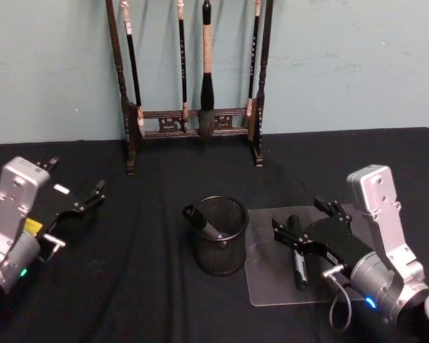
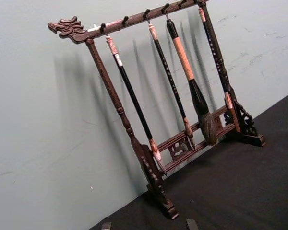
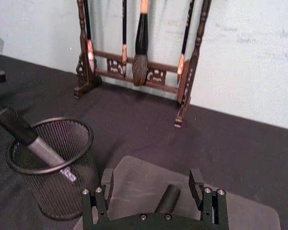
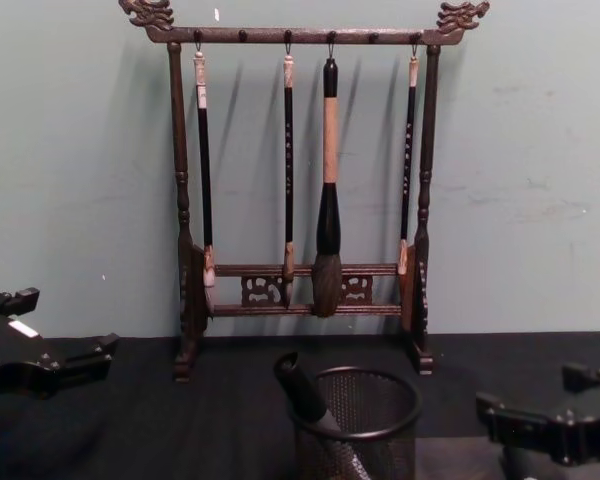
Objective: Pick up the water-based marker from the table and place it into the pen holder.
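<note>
A black water-based marker (image 1: pixel 298 266) lies on a clear plastic mat (image 1: pixel 272 286) just right of the pen holder (image 1: pixel 220 239), a round black mesh cup. My right gripper (image 1: pixel 305 223) is open and still well above it, with the marker not yet between its fingers. Another marker (image 1: pixel 200 220) with a black cap and grey body leans inside the pen holder (image 3: pixel 48 163). My left gripper (image 1: pixel 75 176) hangs open and empty above the table at the far left.
A tall dark wooden brush rack (image 1: pixel 193 121) with hanging brushes stands against the wall behind the pen holder. Black cloth (image 1: pixel 129 286) covers the table, with bare room between the left gripper and the holder.
</note>
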